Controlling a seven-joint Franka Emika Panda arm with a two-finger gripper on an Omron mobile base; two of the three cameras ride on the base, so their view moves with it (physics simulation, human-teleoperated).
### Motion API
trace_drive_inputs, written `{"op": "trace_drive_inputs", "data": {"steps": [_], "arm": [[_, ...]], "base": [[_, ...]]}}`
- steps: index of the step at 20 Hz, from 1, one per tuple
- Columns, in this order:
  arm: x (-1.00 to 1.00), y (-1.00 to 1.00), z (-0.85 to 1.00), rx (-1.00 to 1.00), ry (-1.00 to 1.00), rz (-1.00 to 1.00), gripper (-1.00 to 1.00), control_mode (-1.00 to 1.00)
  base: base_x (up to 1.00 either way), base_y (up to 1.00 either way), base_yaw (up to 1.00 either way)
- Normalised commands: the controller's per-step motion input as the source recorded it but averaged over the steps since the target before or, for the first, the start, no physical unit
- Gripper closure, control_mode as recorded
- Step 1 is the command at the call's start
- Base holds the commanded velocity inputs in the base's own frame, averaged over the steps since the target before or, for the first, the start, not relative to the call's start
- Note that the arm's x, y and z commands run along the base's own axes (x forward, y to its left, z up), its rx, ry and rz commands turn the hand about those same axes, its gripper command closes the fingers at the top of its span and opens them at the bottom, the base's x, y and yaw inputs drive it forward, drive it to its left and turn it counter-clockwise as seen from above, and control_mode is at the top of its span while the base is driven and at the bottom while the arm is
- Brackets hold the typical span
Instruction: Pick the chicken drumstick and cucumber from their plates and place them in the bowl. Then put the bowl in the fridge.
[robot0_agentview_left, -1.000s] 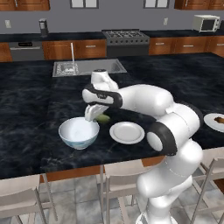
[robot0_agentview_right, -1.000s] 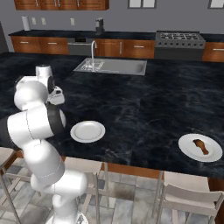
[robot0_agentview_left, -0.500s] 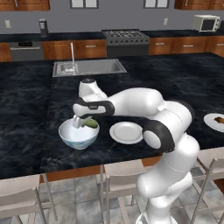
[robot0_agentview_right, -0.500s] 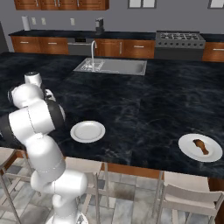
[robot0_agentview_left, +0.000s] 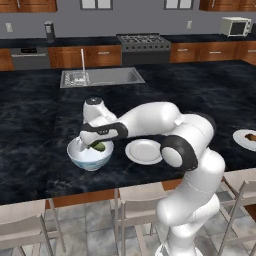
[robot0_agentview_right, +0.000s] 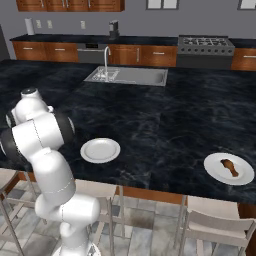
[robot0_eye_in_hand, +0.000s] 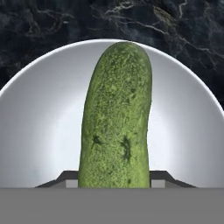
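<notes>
My gripper (robot0_agentview_left: 97, 145) is shut on the green cucumber (robot0_agentview_left: 100, 146) and holds it just inside the bowl (robot0_agentview_left: 87, 159), a white one with a pale blue-grey outside, at the counter's front left. In the hand view the cucumber (robot0_eye_in_hand: 116, 118) runs upward between my fingertips (robot0_eye_in_hand: 70, 178) with the bowl's white inside (robot0_eye_in_hand: 39, 131) behind it. Right of the bowl lies a bare white plate (robot0_agentview_left: 143, 151), the same plate (robot0_agentview_right: 100, 150) in the right base view. A reddish-brown chicken drumstick (robot0_agentview_right: 230, 167) lies on another white plate (robot0_agentview_right: 231, 170) at the front right.
The black marble counter (robot0_agentview_left: 200, 95) holds a steel sink (robot0_agentview_left: 102, 76) with a tap at its far side. Stools (robot0_agentview_left: 137, 197) stand along the near edge. A stove (robot0_agentview_left: 142, 42) and a microwave (robot0_agentview_left: 235, 26) sit at the back wall.
The arm has swung left from beside the bare plate to over the bowl, carrying the cucumber, and has lowered it into the bowl.
</notes>
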Motion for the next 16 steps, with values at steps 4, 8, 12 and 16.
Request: {"op": "trace_drive_inputs", "data": {"steps": [4, 8, 12, 16], "arm": [[0.0, 0.08, -0.17, 0.0, -0.07, -0.13, 1.0, -1.0], [0.03, 0.0, -0.07, 0.0, -0.06, -0.09, 1.0, -1.0], [0.01, -0.05, 0.0, 0.01, -0.01, -0.05, 1.0, -1.0], [0.0, -0.09, 0.0, 0.07, 0.0, -0.02, 1.0, -1.0]], "base": [[0.0, 0.0, 0.0], [0.0, 0.0, 0.0], [0.0, 0.0, 0.0], [0.0, 0.0, 0.0]]}}
